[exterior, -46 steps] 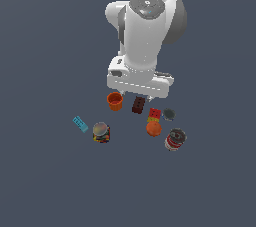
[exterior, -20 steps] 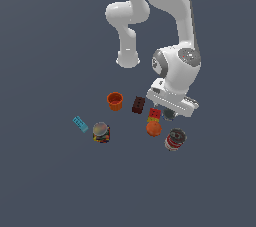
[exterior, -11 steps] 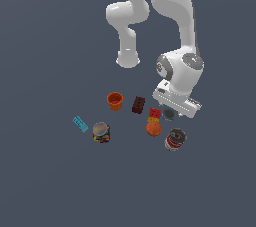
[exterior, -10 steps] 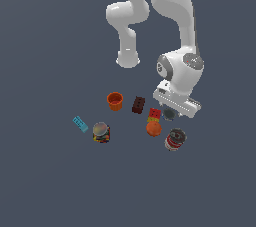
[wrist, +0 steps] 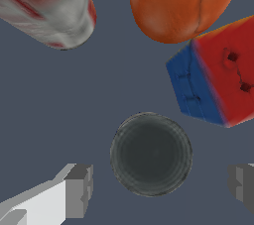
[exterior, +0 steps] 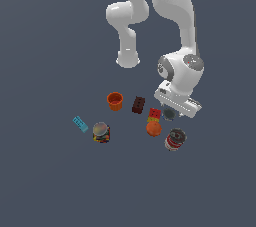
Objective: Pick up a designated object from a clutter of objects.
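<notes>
Pincer (wrist: 158,187) wide open, empty, straddling grey disc (wrist: 151,153); gaps both sides.

glossy white arm (exterior: 170,6), grey-tipped end effector (wrist: 158,187) – blocky

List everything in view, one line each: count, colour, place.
orange cup: one, orange, toward the exterior view's left of the dark brown brick.
dark brown brick: one, between cup and red-yellow brick.
red-yellow brick: one, above the orange ball.
orange ball: one, beside the red-labelled can.
red-labelled can: one, red and white, exterior view's right.
multicoloured jar: one, grey lid.
cyan brick: one, farthest left.
dark grey disc: one, between the fingers.
gripper: one, white, open.
</notes>
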Robot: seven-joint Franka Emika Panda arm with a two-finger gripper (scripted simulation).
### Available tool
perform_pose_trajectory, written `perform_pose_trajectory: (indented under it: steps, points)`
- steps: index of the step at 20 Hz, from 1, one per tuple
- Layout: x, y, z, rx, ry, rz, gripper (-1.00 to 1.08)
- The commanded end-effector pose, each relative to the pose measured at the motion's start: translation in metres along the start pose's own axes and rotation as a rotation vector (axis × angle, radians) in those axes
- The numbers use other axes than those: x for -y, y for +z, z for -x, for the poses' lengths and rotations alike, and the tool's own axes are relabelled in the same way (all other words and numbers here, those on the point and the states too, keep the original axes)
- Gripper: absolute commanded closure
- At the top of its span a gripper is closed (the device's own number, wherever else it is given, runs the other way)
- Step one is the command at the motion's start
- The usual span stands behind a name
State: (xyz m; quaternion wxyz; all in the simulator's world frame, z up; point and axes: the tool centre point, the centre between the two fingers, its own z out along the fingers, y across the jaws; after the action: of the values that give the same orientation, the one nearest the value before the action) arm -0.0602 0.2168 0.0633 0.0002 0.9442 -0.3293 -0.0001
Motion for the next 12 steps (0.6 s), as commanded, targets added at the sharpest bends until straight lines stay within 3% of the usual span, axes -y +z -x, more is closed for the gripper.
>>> perform_pose_trajectory:
  steps: [1,12]
  points:
    - [0.0,0.004,0.0,0.0,0.0,0.0,-0.92]
    - [-0.001,0.045,0.001,0.0,0.002,0.0,-0.92]
